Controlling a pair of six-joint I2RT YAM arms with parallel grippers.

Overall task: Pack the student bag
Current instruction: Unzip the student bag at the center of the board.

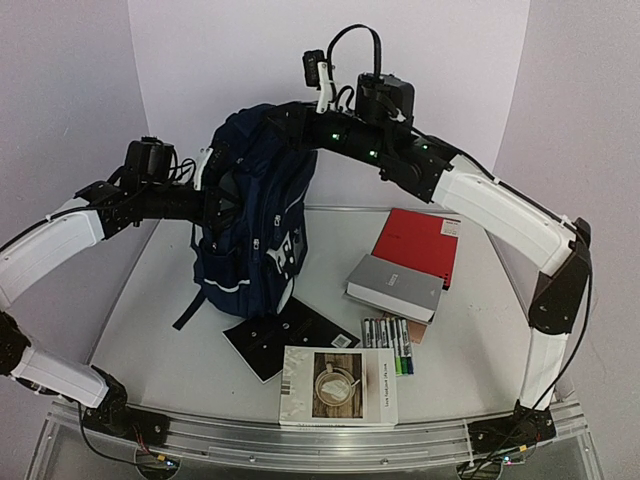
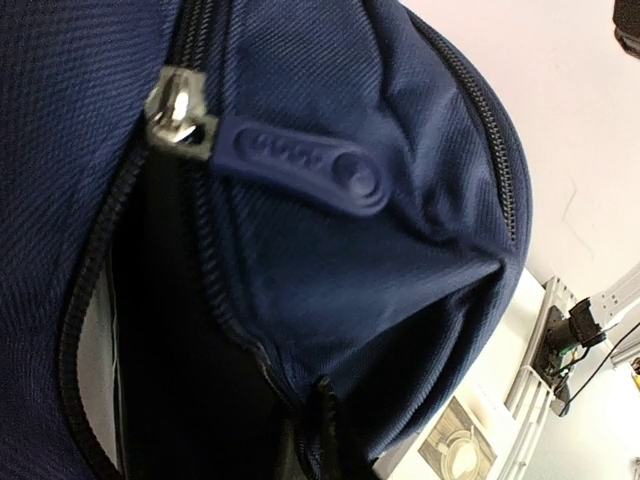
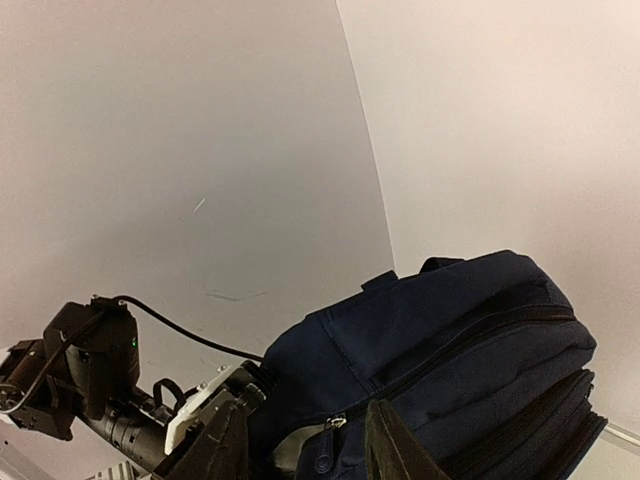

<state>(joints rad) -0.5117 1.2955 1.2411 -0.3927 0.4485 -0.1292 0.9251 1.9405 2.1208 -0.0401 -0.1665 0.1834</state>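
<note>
My left fingers (image 2: 316, 425) are pressed together at the bottom of my left wrist view. The navy fabric of the student bag (image 2: 430, 200) puckers into them, so I judge that they are clamped on the cloth beside its opening. Just above them the zip gapes, and inside I see dark space and a strip of grey lining, with nothing I can make out in there. The metal zip slider (image 2: 175, 108) sits at the top of that gap, its blue rubber pull tab (image 2: 300, 165) lying across the fabric. My right fingers (image 3: 305, 415) stand apart and hold nothing. They are poised over the top of the bag with a zip pull in view beyond them, untouched. From overhead, the bag stands upright at the back left of the table (image 1: 160, 300), with my left arm at its flank and my right arm reaching over its crown. Everything to be packed seems to lie out on the table. A red book (image 1: 425, 240) lies with a grey book (image 1: 393, 287) overlapping its near corner, and just in front of them is a row of markers (image 1: 388, 345). A black notebook (image 1: 283, 335) lies at the bag's foot. A white book with a cup on its cover (image 1: 340, 385) is nearest to me. By my reckoning the task has barely begun: the bag is partly unzipped and held, and every item has yet to go in.
</note>
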